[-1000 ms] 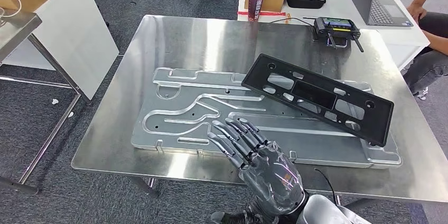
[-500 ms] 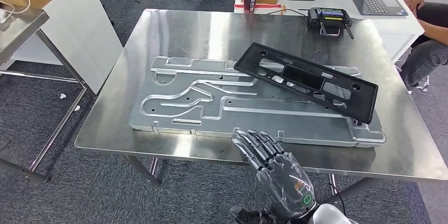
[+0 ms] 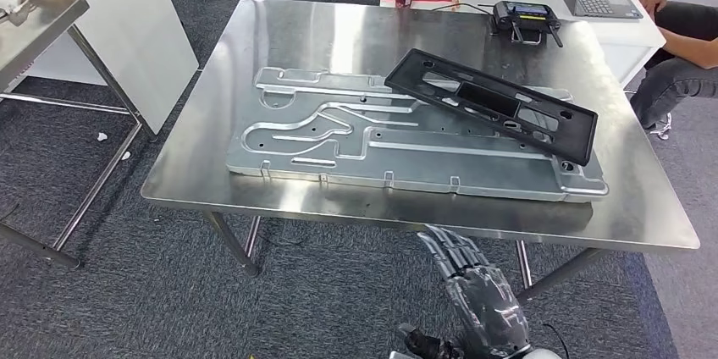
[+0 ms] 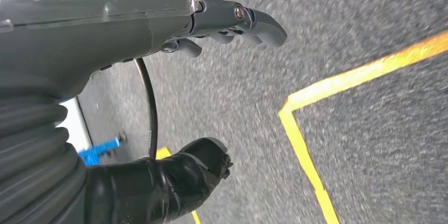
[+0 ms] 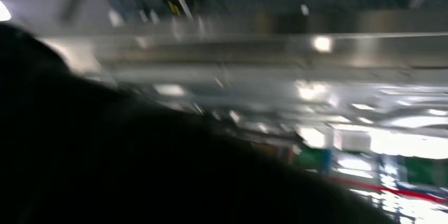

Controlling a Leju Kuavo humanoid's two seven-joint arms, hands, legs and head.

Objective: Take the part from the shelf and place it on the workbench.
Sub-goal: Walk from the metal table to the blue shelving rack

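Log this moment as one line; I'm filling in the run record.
part: black frame lying on grooved metal plate on workbench | right hand open, below bench edge | left hand holds nothing, over floor

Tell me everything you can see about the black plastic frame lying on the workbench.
The black frame is a long, flat, matte panel, plastic by its look, with several rectangular cutouts and small round holes near its corners. It lies skewed across the far right part of the grooved aluminium plate, which rests on the steel workbench. Its far end looks slightly raised. No hand touches it.
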